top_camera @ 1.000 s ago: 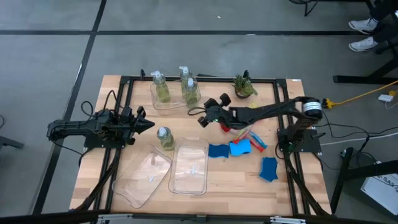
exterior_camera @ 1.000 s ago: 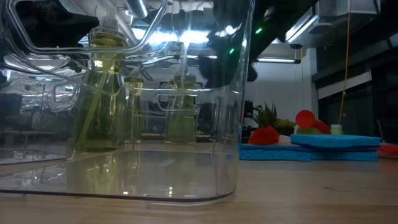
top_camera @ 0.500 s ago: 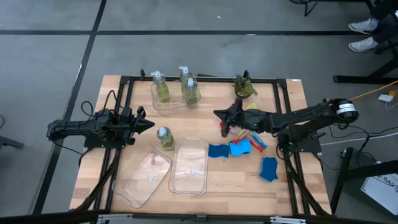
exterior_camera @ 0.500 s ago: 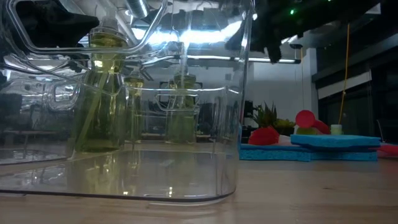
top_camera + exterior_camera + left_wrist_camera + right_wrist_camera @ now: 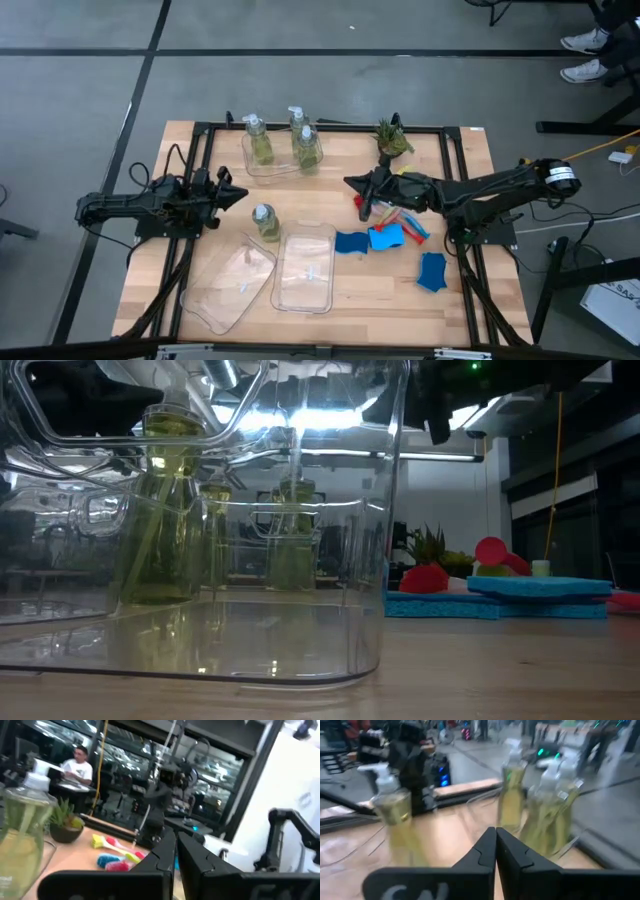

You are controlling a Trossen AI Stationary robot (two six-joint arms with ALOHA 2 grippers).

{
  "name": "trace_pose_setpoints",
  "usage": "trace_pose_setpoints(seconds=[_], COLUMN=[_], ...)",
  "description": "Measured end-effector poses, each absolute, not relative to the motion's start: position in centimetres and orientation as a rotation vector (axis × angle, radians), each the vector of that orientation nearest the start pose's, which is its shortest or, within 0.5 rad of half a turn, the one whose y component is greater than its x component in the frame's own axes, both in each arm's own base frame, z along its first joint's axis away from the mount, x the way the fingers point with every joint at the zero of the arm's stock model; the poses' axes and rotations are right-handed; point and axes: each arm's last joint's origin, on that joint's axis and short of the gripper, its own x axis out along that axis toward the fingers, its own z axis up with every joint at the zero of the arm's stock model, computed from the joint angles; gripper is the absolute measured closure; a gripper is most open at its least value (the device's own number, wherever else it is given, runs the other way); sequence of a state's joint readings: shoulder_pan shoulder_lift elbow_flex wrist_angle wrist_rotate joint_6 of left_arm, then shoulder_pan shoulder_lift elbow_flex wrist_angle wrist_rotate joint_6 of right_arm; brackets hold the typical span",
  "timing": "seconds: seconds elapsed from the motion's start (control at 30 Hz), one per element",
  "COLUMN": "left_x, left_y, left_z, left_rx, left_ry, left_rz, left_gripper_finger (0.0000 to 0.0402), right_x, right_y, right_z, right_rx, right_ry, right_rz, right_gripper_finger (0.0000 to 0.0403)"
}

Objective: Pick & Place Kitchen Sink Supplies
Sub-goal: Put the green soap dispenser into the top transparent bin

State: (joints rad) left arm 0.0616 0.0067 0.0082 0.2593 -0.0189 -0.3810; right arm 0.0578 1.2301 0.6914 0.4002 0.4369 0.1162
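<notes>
Four clear pump bottles of yellow-green liquid show in the high view. Three [image 5: 260, 148] [image 5: 305, 145] stand in a clear tray at the far edge; the fourth [image 5: 265, 221] stands on the table on its base. Red, blue and yellow-green brushes [image 5: 397, 213] lie in a heap right of centre. Three blue sponge pieces [image 5: 350, 243] [image 5: 386, 237] [image 5: 432, 271] lie flat near them. My left gripper [image 5: 241, 195] is shut, left of the single bottle. My right gripper [image 5: 349, 182] is shut above the table beside the brushes, pointing left toward the bottles [image 5: 395, 817].
Two clear trays [image 5: 306, 296] [image 5: 218, 300] lie near the table's near edge, one filling the low view [image 5: 385, 560]. A small potted plant [image 5: 391, 140] stands at the far edge, just beyond my right gripper. People sit in the room behind [image 5: 80, 765].
My right gripper has drawn back from near the tray of bottles toward the table's right edge and rolled about its axis, its arm folding rightward; over the last half second it has moved only slightly. None of the objects has moved.
</notes>
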Motion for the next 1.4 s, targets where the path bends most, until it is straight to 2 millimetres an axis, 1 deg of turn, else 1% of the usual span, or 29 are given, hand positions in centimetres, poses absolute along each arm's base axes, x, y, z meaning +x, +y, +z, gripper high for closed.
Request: trace_pose_setpoints(seconds=[0.17,0.33,0.4,0.6,0.7,0.87,1.0,1.13,1.23,1.4], left_x=[9.3,9.3,9.3,9.3,9.3,9.4,9.7,10.2,10.6,11.2], left_y=[0.6,0.2,0.1,0.1,-0.1,-0.2,-0.3,-0.6,-0.6,-0.8], left_z=[19.4,19.3,19.3,19.3,19.3,19.0,18.8,19.3,19.8,21.0], left_rx=[-0.46,-0.343,-0.324,-0.407,-0.367,-0.254,-0.143,-0.054,-0.019,-0.018], left_ry=[-0.307,-0.273,-0.271,-0.261,-0.244,-0.225,-0.179,-0.102,-0.054,-0.024], left_rz=[0.006,-0.117,-0.141,-0.176,-0.24,-0.239,-0.237,-0.229,-0.2,-0.207], left_gripper_finger=[0.0391,0.0391,0.039,0.0389,0.0391,0.0387,0.0372,0.0347,0.0326,0.029], right_x=[26.7,26.7,26.7,26.7,26.7,26.7,26.7,26.7,26.7,26.7], right_y=[0.5,0.6,0.6,0.5,0.5,0.5,0.5,0.5,0.5,0.5], right_z=[26.3,26.3,26.3,26.3,26.3,26.3,26.3,26.3,26.3,26.3], right_rx=[0.125,0.145,0.148,0.148,0.148,0.148,0.164,0.19,0.188,0.166], right_ry=[0.136,0.133,0.133,0.133,0.133,0.132,0.13,0.126,0.126,0.127], right_rz=[-0.313,-0.309,-0.309,-0.309,-0.309,-0.31,-0.311,-0.313,-0.313,-0.329], right_gripper_finger=[0.0392,0.0392,0.0392,0.0392,0.0392,0.0392,0.0392,0.0392,0.0392,0.0392])
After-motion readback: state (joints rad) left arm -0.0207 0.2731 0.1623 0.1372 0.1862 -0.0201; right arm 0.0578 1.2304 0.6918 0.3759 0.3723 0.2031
